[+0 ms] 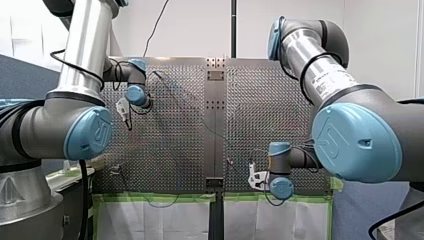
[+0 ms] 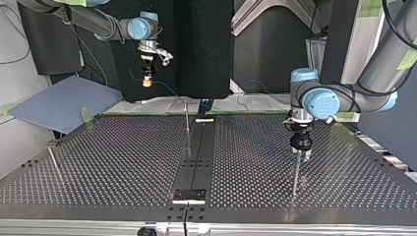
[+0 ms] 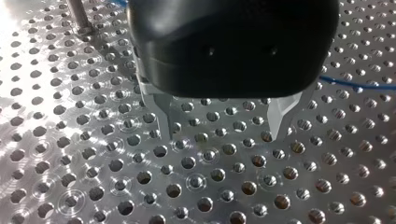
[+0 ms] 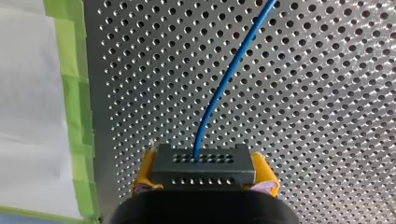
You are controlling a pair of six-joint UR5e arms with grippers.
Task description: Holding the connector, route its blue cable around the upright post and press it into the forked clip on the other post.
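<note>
Yellow-padded right end effector [image 4: 205,173] tight around connector [image 4: 204,162]; left end effector [image 3: 222,133] wide apart.

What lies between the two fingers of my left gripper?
Nothing but bare table: in the left wrist view the left gripper has its fingers open, and the blue cable runs beside them, outside the gap.
</note>
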